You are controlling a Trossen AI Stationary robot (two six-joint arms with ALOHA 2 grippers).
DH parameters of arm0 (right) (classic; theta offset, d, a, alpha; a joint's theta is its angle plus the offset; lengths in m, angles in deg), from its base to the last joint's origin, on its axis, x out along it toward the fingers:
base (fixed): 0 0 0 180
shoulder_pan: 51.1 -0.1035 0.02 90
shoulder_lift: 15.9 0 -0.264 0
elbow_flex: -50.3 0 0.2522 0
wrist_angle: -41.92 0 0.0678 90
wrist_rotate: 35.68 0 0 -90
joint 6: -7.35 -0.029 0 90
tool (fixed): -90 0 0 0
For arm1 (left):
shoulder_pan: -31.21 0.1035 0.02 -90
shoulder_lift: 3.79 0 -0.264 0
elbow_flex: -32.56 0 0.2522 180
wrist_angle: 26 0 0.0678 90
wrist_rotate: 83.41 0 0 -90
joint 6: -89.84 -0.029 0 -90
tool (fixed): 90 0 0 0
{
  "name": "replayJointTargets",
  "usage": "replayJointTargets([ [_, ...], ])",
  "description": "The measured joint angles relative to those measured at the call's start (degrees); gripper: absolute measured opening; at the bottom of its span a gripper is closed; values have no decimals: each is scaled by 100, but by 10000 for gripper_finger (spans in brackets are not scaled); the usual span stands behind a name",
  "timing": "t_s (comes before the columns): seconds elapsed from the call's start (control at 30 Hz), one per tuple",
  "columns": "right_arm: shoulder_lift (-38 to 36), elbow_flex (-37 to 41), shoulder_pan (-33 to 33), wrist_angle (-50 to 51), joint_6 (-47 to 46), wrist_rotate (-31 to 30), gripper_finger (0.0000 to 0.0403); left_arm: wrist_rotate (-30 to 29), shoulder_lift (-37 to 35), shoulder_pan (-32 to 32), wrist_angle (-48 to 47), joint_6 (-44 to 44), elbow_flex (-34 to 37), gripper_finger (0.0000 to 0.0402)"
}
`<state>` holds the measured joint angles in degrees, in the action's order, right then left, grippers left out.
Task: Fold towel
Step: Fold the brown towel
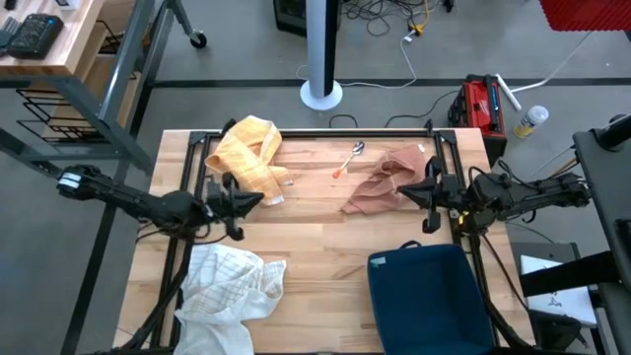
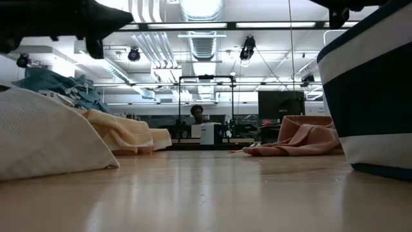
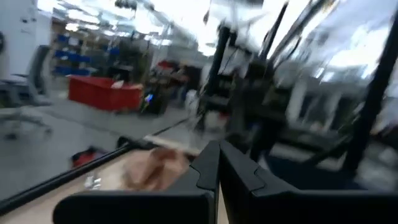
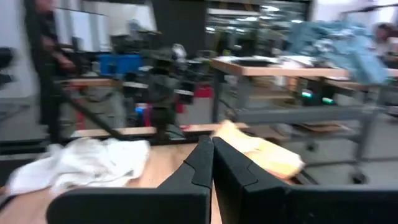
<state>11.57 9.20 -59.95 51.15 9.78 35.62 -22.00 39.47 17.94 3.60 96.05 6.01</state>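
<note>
1. Both arms hover above the counter (image 1: pixel 325 247) — left gripper (image 1: pixel 258 199) clenched on nothing, right gripper (image 1: pixel 403 191) likewise.
2. Risk, as I judge it: three crumpled towels — yellow (image 1: pixel 251 151), pink (image 1: pixel 386 177), white (image 1: pixel 229 286) — so I could pick the wrong one or pinch several layers.
3. The pink towel lies just beside the right gripper, its long axis running diagonally roughly parallel to the spoon (image 1: pixel 351 156).

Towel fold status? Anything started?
Done: nothing; the yellow towel, pink towel and white towel all lie crumpled on the table. In hand: nothing; left gripper and right gripper are shut and empty above the table. Left: pick a towel, spread it and fold it.
</note>
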Motion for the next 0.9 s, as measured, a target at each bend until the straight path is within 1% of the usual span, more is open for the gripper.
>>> replayJointTargets([
  [0.1, 108, -185, 2, 335, 171, -613, 12, -450, 536, 1, -453, -577, -584, 0],
  [0.17, 247, -372, 2, 773, 166, -1293, 28, -880, 902, 4, -639, -1285, -985, 0],
  [0.27, 508, -658, 2, 1768, -452, -2838, 59, -1552, 1430, 23, -757, -2193, -1585, 0],
  [0.3, 609, -766, 10, 2182, -670, -3191, 70, -1690, 1613, 54, -830, -2393, -1737, 0],
  [0.37, 820, -980, 8, 2994, -1175, -3489, 92, -1740, 1963, 160, -1098, -2539, -2016, 3],
  [0.47, 1196, -1317, 71, 4014, -2163, -3426, 120, -1693, 2432, 349, -1709, -2357, -2304, 11],
  [0.53, 1455, -1504, 148, 4558, -2723, -3160, 133, -1659, 2761, 520, -2100, -2125, -2430, 17],
  [0.6, 1734, -1662, 261, 4879, -3245, -2810, 141, -1401, 3048, 724, -2228, -1906, -2511, 23],
  [0.7, 2128, -1839, 549, 5226, -3809, -2154, 144, -605, 3403, 1038, -2187, -1663, -2710, 32],
  [0.77, 2371, -1962, 784, 5333, -3937, -1798, 141, -22, 3631, 1231, -2194, -1544, -2877, 36],
  [0.83, 2639, -2099, 1044, 5452, -3999, -1570, 138, 524, 3831, 1384, -2198, -1442, -3052, 40],
  [0.9, 2910, -2278, 1308, 5640, -3992, -1521, 136, 963, 4006, 1499, -2195, -1405, -3227, 43],
])
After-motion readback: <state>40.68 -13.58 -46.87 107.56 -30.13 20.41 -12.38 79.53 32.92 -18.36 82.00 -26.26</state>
